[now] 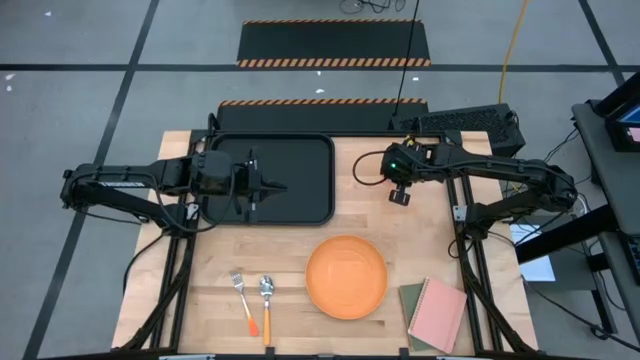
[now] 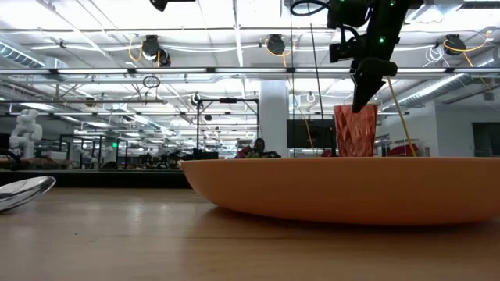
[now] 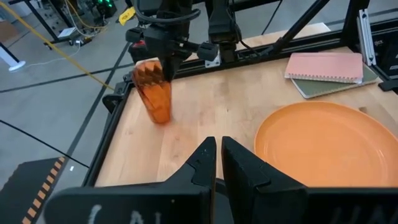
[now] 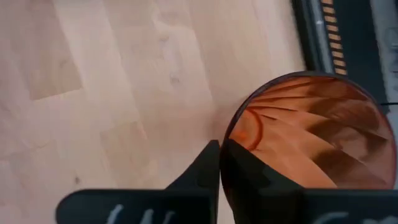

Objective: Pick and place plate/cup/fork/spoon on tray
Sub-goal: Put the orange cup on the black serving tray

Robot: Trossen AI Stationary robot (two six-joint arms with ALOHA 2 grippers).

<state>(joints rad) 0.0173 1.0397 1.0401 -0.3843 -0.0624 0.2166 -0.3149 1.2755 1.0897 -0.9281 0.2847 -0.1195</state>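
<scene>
The orange-red cup (image 3: 154, 93) stands upright on the bare wood right of the black tray (image 1: 305, 160); it also shows in the left wrist view and the low view (image 2: 355, 130). My right gripper (image 3: 166, 67) comes down on the cup's rim and is shut on it. My left gripper (image 1: 272, 187) is shut and empty above the tray; its own view shows its fingers (image 3: 219, 155). The orange plate (image 1: 346, 277) lies flat near the front. The fork (image 1: 243, 298) and the spoon (image 1: 267, 305) lie left of the plate. My right gripper holds the cup's wall at the rim (image 4: 229, 140), one finger inside the cup and one outside. The fingers point down from above. The cup stays upright, and its base (image 3: 161, 118) looks set on the table.
A pink notebook on a green one (image 1: 437, 313) lies at the front right corner. A black mat with orange-striped edges (image 1: 335, 42) lies on the floor beyond the table. Bare wood shows between the tray and the plate.
</scene>
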